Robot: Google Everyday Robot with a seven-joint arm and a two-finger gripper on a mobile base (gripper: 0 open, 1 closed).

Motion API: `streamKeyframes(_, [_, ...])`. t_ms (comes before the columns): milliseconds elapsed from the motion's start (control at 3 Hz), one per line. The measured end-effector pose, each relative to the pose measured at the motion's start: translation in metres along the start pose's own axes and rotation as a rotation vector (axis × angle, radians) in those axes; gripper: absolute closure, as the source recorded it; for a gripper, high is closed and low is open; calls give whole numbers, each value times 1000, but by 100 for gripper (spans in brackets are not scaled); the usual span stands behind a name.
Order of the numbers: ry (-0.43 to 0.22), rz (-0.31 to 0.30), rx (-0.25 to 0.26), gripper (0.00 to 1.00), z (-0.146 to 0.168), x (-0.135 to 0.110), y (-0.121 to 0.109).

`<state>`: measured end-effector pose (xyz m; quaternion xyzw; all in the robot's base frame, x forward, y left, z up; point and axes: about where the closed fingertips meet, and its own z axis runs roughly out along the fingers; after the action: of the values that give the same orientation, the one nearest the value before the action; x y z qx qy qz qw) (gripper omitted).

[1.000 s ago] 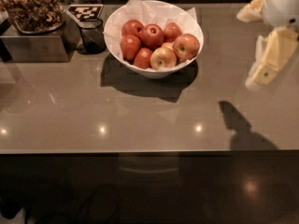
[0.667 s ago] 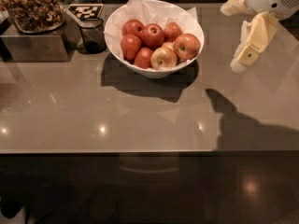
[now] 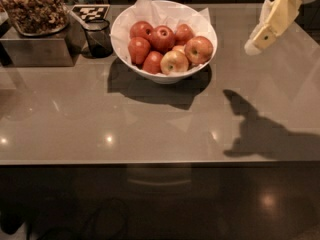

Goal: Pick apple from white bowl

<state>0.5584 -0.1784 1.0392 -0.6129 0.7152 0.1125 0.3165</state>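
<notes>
The white bowl (image 3: 161, 74), lined with white paper, stands at the back middle of the grey counter and holds several apples. The red-orange apple (image 3: 199, 49) lies at the bowl's right side, next to a paler yellow apple (image 3: 174, 62) and darker red apples (image 3: 162, 38). My gripper (image 3: 250, 18) hangs in the air at the top right, to the right of the bowl and above the counter. Its cream fingers (image 3: 272, 21) are spread apart and hold nothing. Its upper part runs out of view.
A small dark glass cup (image 3: 98, 38) stands just left of the bowl. Behind it lies a black-and-white marker tag (image 3: 90, 11). A metal box topped with a tray of brown snacks (image 3: 34, 9) sits at the far left. The counter's front edge (image 3: 150, 161) runs across the middle.
My gripper has moved left and upward, closer to the bowl's right side. Its shadow on the counter has shifted left. The bowl and apples have not moved.
</notes>
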Motion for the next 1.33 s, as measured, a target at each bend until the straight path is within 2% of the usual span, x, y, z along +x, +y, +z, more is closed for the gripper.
streamKeyframes(333, [-51, 66, 13, 0, 19, 14, -18])
streamKeyframes(667, [-93, 122, 23, 0, 47, 16, -48])
streamKeyframes(1333, [-94, 126, 21, 31, 50, 18, -49])
